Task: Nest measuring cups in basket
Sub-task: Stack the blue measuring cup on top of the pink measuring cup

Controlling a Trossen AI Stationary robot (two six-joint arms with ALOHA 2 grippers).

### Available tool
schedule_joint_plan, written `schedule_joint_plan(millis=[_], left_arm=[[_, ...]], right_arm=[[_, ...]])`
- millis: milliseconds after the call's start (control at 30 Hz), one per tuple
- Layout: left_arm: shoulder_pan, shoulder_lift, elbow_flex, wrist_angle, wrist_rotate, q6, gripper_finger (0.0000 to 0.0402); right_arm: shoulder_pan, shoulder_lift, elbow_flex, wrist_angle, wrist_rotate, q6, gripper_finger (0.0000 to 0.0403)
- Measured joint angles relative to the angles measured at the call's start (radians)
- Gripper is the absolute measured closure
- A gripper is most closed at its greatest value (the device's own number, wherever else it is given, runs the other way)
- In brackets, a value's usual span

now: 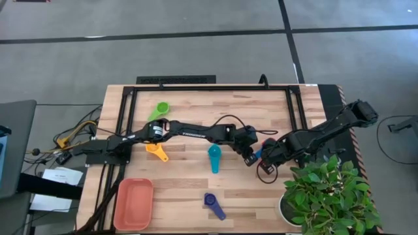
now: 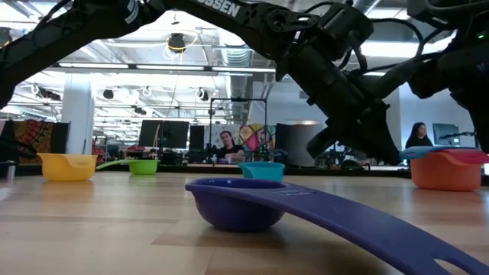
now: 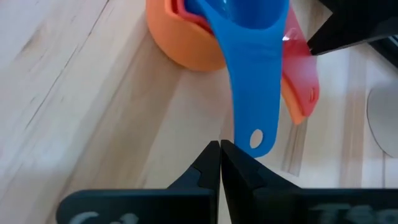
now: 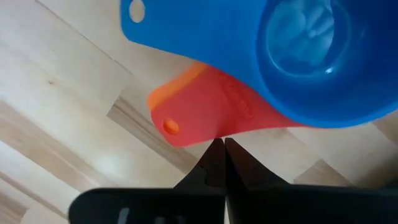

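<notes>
High view: left arm reaches across the desk (image 1: 196, 196); left tool (image 1: 249, 158) sits right of centre, by a nested stack of blue cup (image 1: 258, 154) and red-orange cups. Right tool (image 1: 271, 158) comes in from the right, just beside the same stack. Green cup (image 1: 160, 109) at the far side, yellow cup (image 1: 155, 151) under the left arm, teal cup (image 1: 214, 156) mid-desk, purple cup (image 1: 213, 205) near the front edge. Basket (image 1: 134, 203) at front left, well apart from all cups, nothing in it. Potted plant (image 1: 330, 196) at front right.

Low view: purple cup (image 2: 237, 206) up close, handle toward the camera. Yellow cup (image 2: 67, 166), green cup (image 2: 143, 166) and teal cup (image 2: 262, 171) stand farther back; stack (image 2: 447, 168) at right. Arms cross overhead. People sit in the room behind.

Left wrist view: left tool (image 3: 221, 152) fully closed, holding nothing, tips just at the end of the blue cup's (image 3: 252, 74) handle. Blue cup sits inside a pink cup (image 3: 298, 68), that inside an orange cup (image 3: 180, 43).

Right wrist view: right tool (image 4: 219, 149) closed, empty, tips right at the pink handle (image 4: 205, 118); blue cup (image 4: 298, 50) on top, orange edge showing beneath.
</notes>
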Motion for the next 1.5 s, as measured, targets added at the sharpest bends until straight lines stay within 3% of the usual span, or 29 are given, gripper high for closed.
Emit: schedule_joint_plan(millis=[300, 533, 1067, 1500], left_arm=[[0.003, 0.000, 0.000, -0.001, 0.023, 0.007, 0.0401], [0.006, 0.000, 0.000, -0.001, 0.048, 0.000, 0.0401], [0.022, 0.000, 0.000, 0.051, 0.116, 0.016, 0.0401], [0.014, 0.000, 0.000, 0.085, 0.186, 0.032, 0.0401]], right_arm=[[0.000, -0.010, 0.000, 0.037, 0.011, -0.040, 0.0395], [0.034, -0.010, 0.000, -0.015, -0.065, -0.019, 0.0391], [0.018, 0.026, -0.004, 0.003, 0.099, -0.038, 0.0395], [-0.021, 0.026, -0.004, 0.069, 0.122, -0.152, 0.0396]])
